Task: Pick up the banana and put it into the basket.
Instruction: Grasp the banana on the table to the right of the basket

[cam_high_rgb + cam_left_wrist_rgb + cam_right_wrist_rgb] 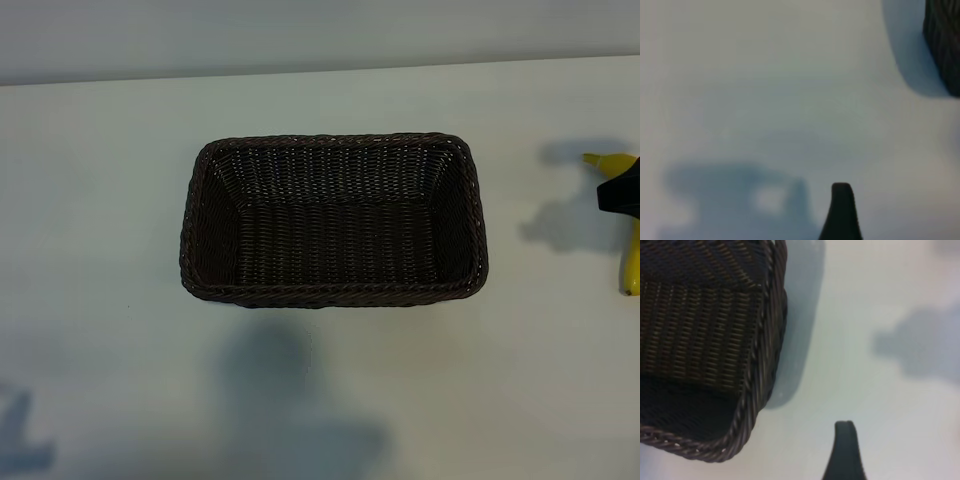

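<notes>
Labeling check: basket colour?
Dark brown woven wicker basket, braided rim; clearest in the exterior view.

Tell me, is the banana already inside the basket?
No: in the exterior view the basket holds nothing, and the banana is at the right edge, outside it.

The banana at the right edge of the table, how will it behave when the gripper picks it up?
The banana is curved, so it would probably pivot or rock if nudged, not roll straight. Its skin looks smooth, so it may slip in a loose grip. A dark gripper part covers its middle; whether it is held is unclear.
</notes>
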Available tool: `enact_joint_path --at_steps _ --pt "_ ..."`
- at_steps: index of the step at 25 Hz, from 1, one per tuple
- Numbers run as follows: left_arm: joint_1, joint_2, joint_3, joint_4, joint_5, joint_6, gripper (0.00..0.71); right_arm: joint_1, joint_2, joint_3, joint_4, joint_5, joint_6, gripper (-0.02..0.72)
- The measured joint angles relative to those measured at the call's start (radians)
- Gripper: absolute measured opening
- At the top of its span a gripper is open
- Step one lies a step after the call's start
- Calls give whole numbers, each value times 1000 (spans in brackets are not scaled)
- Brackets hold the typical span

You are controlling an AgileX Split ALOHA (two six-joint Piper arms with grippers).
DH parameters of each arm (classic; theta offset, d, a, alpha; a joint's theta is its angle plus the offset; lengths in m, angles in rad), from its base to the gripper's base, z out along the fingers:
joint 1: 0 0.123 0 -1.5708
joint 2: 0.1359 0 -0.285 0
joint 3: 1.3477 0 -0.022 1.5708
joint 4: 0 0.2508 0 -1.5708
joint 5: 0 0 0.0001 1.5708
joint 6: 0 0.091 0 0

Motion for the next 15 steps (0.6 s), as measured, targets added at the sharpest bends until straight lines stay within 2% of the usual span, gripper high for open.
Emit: enact_joint_path --at_steps 5,8,12,15 --pt "102 -63 0 0 4 1 597 0 0 0 -7 -5 22 563" --pt "152 -63 0 0 4 1 597 0 2 0 -38 -28 53 563" --pt "161 -63 0 -1 4 -1 597 0 43 -12 -118 -87 111 563" --pt "161 -63 0 -1 4 -2 597 0 122 -60 -214 -94 209 563"
